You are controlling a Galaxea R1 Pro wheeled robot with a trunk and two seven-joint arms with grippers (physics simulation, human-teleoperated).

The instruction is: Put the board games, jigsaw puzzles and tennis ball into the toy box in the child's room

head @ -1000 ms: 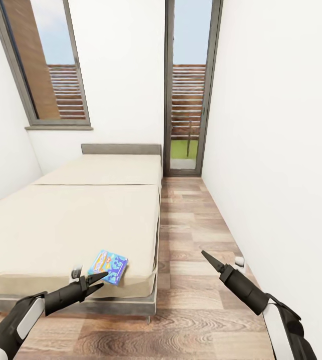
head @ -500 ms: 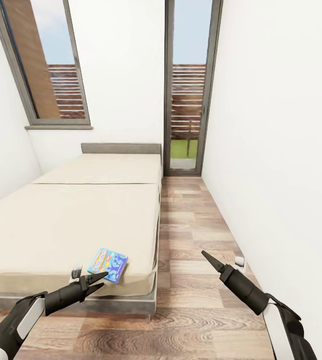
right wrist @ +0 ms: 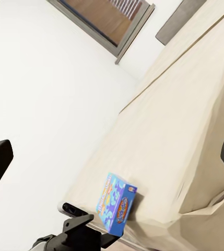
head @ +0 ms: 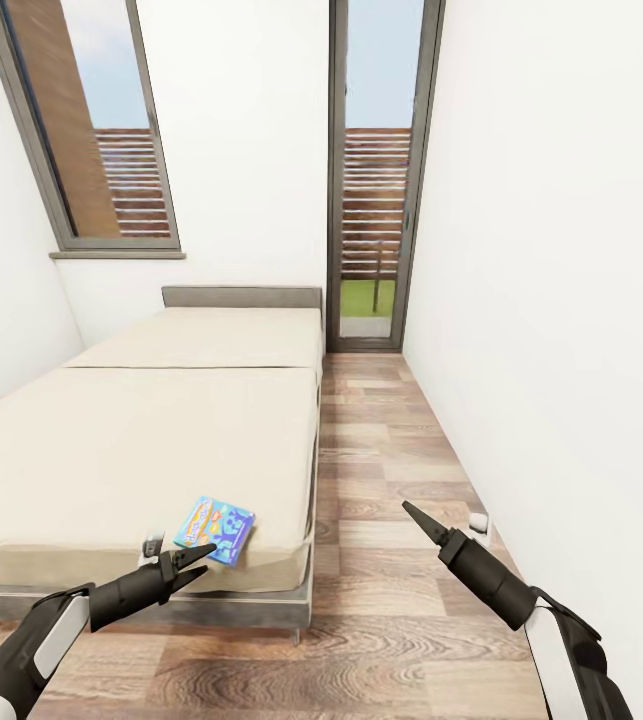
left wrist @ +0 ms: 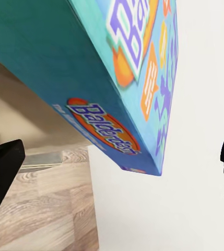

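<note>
Because the blue board game (head: 216,531) is a small, flat cardboard box, it is judged light and stiff, with a glossy printed face that may slip between narrow fingers. Take hold across its thin sides, at the corner nearest the left gripper (head: 197,562), not on the broad face. It lies flat on the bed (head: 141,450) near the foot corner, just ahead of the left gripper's tips. Its long axis runs away from that gripper, slanted slightly toward the window wall. Left gripper: jaws spread, holding nothing. Right gripper (head: 408,509): hangs over the floor (head: 391,440), well apart from the box; head view shows one point, wrist view shows fingers apart, so open.
</note>
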